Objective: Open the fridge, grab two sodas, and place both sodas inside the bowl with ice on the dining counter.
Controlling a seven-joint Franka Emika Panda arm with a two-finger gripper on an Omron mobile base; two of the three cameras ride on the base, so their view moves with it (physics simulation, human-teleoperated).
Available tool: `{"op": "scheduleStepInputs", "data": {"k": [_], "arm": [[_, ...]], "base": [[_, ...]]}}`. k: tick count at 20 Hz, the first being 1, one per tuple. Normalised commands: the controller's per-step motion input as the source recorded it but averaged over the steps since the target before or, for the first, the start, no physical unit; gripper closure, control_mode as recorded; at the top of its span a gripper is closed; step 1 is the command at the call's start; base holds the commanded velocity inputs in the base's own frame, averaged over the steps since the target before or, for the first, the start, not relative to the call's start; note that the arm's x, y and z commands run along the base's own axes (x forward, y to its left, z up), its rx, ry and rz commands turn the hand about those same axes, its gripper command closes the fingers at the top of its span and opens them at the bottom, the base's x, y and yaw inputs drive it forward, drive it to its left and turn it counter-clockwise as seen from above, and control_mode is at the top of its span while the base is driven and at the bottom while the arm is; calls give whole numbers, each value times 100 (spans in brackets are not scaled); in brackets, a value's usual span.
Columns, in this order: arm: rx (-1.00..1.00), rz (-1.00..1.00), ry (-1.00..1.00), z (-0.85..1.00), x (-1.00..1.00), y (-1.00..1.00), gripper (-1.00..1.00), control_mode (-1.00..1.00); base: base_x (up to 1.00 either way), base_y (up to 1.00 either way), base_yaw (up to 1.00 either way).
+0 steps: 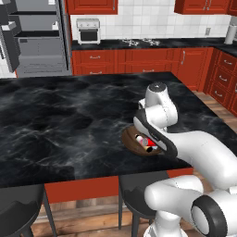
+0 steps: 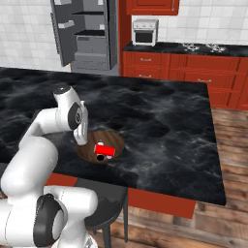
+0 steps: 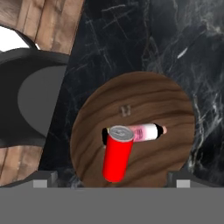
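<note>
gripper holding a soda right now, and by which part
Nothing is held. The gripper is open above the bowl, and the red soda lies loose inside it.

Setting as I see it from the base cameras: a home kitchen, rendered. Evidence noted: red cabinets (image 1: pixel 139 60) with black tops run along the back wall under white tiling (image 1: pixel 143 18). A small white oven (image 2: pixel 145 32) sits on that top, next to a hob (image 2: pixel 203 47). A tall grey fridge (image 2: pixel 85 36) stands with its doors swung open. In the foreground I have a large black marble-look island (image 1: pixel 55 134) on a red base, with dark stools (image 1: pixel 21 203) tucked under its near edge. Floor is wooden planking (image 2: pixel 232 145).
</note>
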Motion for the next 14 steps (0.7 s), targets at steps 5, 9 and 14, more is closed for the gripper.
{"op": "scheduleStepInputs", "data": {"k": [5,9,14], "arm": [[0,0,-9,44,-19,4,-100,-100],[0,0,-4,5,0,7,-100,-100],[0,0,-1,0,0,1,-100,-100]], "base": [[0,0,0],[0,0,0],[0,0,0]]}}
